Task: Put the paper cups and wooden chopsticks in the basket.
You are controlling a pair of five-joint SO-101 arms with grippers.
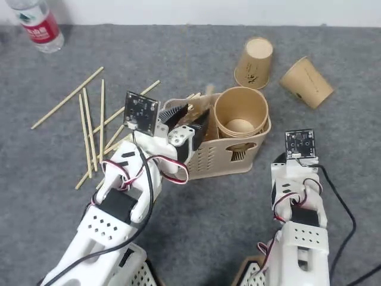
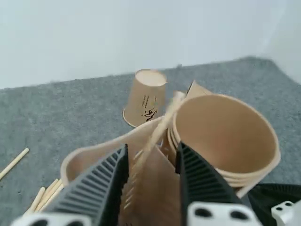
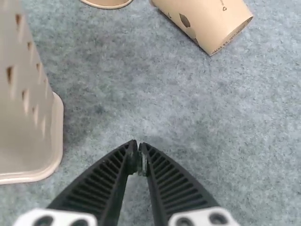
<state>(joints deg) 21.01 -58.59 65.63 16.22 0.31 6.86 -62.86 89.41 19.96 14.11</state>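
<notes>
A beige basket (image 1: 226, 158) holds a stack of paper cups (image 1: 241, 113). My left gripper (image 1: 189, 119) hangs open over the basket's left half. In the left wrist view the left gripper (image 2: 153, 153) has a single chopstick (image 2: 157, 127) leaning loose between its spread fingers, above the basket (image 2: 82, 155) and beside the cup stack (image 2: 225, 136). Several chopsticks (image 1: 89, 125) lie on the carpet to the left. An upside-down cup (image 1: 255, 62) and a cup on its side (image 1: 306, 82) sit behind the basket. My right gripper (image 3: 138, 150) is shut on nothing, low over the carpet.
A water bottle (image 1: 38, 24) stands at the far left corner. The right arm (image 1: 296, 179) is just right of the basket (image 3: 23, 117), with the lying cup (image 3: 202, 19) ahead of it. Bare grey carpet lies between the two arms' bases.
</notes>
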